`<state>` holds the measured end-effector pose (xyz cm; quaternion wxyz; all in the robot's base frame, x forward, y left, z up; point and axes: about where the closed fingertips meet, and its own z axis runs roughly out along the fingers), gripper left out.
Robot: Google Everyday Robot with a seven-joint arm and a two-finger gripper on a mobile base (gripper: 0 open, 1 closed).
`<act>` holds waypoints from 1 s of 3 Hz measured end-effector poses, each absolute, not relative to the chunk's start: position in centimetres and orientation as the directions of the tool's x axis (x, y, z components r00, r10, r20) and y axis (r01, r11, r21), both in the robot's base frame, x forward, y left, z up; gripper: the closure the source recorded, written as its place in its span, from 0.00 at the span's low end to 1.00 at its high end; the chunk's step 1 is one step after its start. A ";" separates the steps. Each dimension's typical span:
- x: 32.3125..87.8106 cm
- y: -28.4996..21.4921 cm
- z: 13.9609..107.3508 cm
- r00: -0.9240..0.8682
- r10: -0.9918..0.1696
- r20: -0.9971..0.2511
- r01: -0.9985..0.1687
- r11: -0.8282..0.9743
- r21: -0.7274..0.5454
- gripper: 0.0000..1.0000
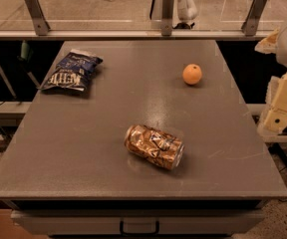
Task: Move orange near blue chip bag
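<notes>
The orange (pixel 192 74) is small and round and sits on the grey table (pixel 108 163) at the far right. The blue chip bag (pixel 72 71) is a dark navy, crinkled bag with white lettering, lying flat at the far left of the table. The two are well apart, with bare tabletop between them. My gripper (pixel 279 114) shows as cream-coloured parts at the right edge of the view, beyond the table's right side, to the right of the orange and nearer the front. It holds nothing that I can see.
A crushed brown-gold can (pixel 154 146) lies on its side in the front middle of the table. A rail with metal brackets (pixel 166 14) runs along the far edge. A drawer handle (pixel 139 228) shows below the front edge.
</notes>
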<state>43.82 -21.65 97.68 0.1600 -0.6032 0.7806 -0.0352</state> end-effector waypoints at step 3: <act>48.3 -21.6 94.6 -0.226 -0.913 -0.340 -0.913 0.320 -0.252 0.00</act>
